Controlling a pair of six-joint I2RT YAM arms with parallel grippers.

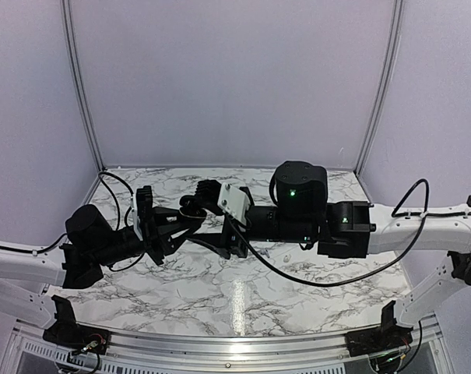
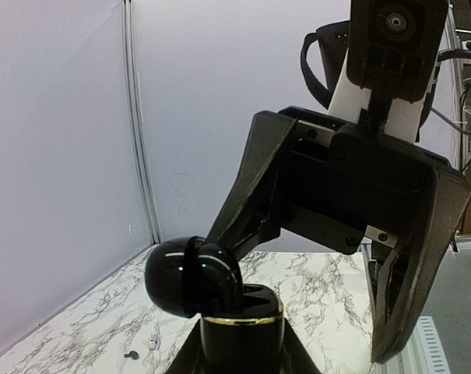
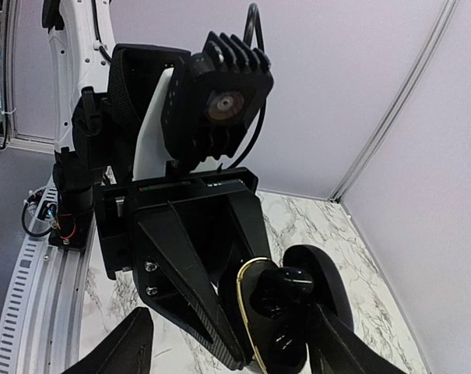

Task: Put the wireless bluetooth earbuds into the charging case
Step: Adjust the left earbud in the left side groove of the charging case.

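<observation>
Marble tabletop (image 1: 219, 300) carries tiny loose earbuds (image 2: 152, 341), probably light, slippery and best pinched across the body, while the left gripper (image 2: 243, 358) clamps the open glossy charging case (image 2: 241, 323) aloft and the right gripper (image 2: 309, 288) stands wide and empty.

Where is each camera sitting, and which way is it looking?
Top camera: high and behind, looking down at the marble table; both arms and their bases show.
Left wrist camera: on the left arm, facing the open right gripper; the left gripper clamps the open charging case.
Right wrist camera: on the right arm, facing the left gripper; its own spread fingers show.
Both wrist views share the case.
</observation>
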